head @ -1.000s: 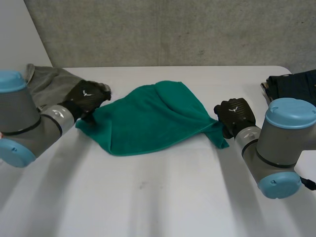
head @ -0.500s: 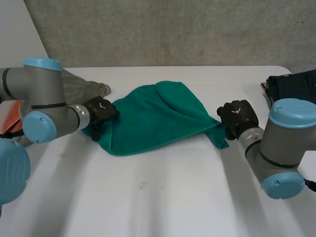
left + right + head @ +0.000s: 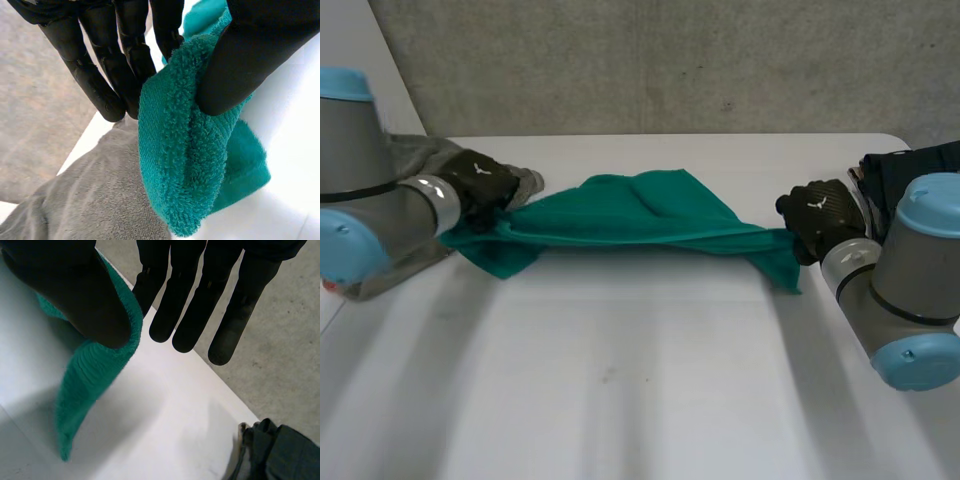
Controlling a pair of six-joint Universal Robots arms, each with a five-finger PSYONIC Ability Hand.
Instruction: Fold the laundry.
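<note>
A teal towel (image 3: 630,215) pulled into a long band across the white table (image 3: 640,380), left robot hand (image 3: 480,182) pinching the towel's left end between thumb and fingers, right robot hand (image 3: 818,212) pinching its right end, grey cloth (image 3: 100,200) just beside the towel's left end.

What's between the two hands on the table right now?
In the head view, the teal terry towel spans from the left hand to the right hand, each pinching one end.
</note>
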